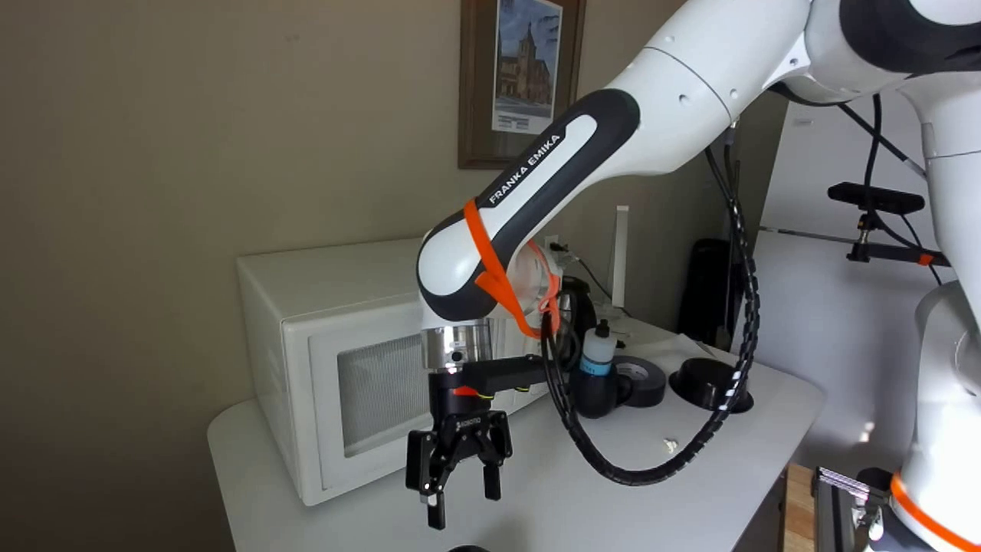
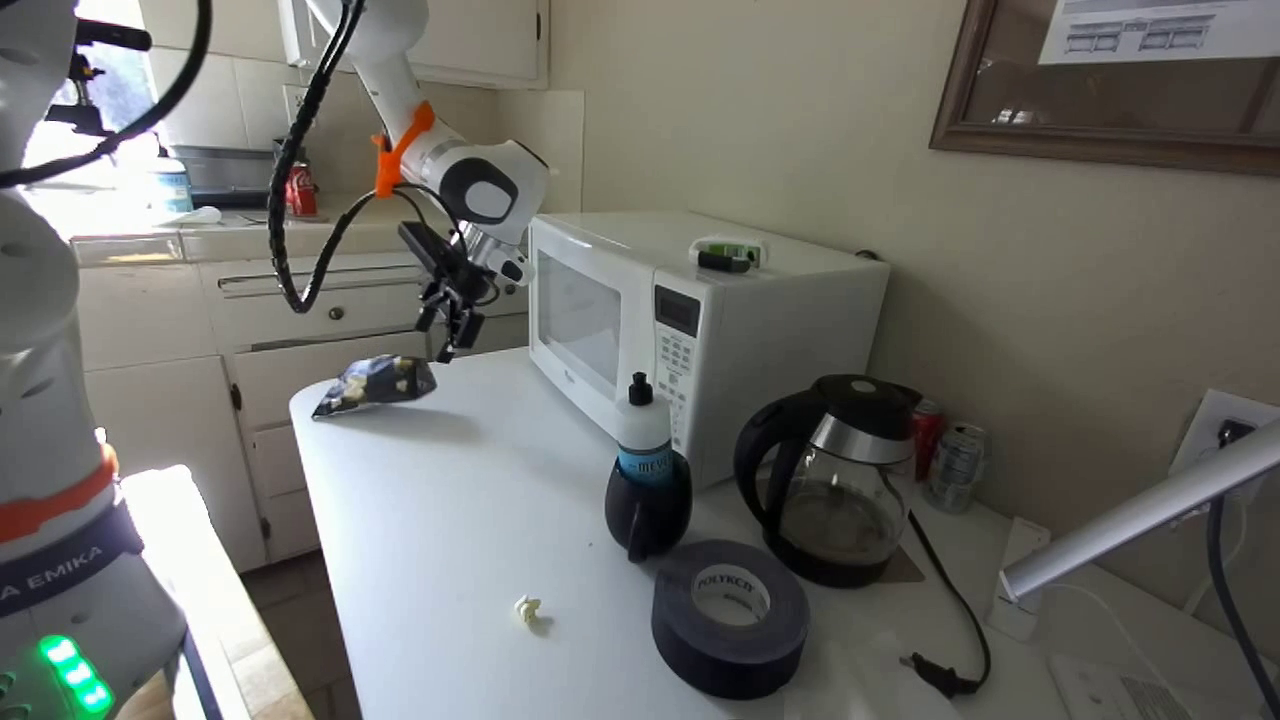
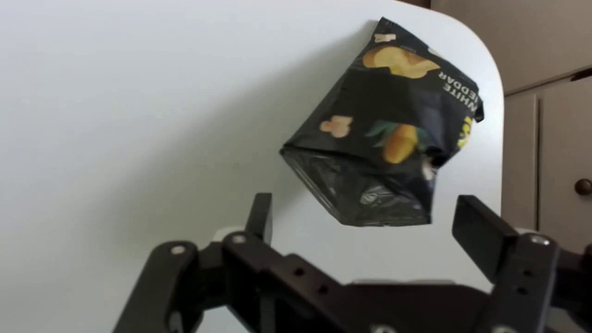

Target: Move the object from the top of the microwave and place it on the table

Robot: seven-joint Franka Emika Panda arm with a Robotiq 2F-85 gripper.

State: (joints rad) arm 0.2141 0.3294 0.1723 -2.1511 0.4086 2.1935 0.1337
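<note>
The black snack bag (image 2: pixel 378 383) with yellow graphics lies on the white table (image 2: pixel 460 520) near its rounded far end in an exterior view. In the wrist view the bag (image 3: pixel 384 111) lies close to the table's curved edge, just beyond the fingertips. My gripper (image 3: pixel 363 217) is open, its fingers apart and empty. In both exterior views the gripper (image 1: pixel 464 502) hangs fingers down in front of the microwave (image 1: pixel 322 383), above the table; it also shows beside and above the bag (image 2: pixel 447 340). The microwave (image 2: pixel 790 340) stands on the table against the wall.
On the microwave lies a small green-and-black item (image 2: pixel 728 253). A blue-and-black bottle in a dark mug (image 2: pixel 648 490), a tape roll (image 2: pixel 730 620), a glass kettle (image 2: pixel 840 490), cans (image 2: pixel 957 467) and a small pale crumb (image 2: pixel 527 608) are on the table. A round black disc (image 1: pixel 711 386) sits there too.
</note>
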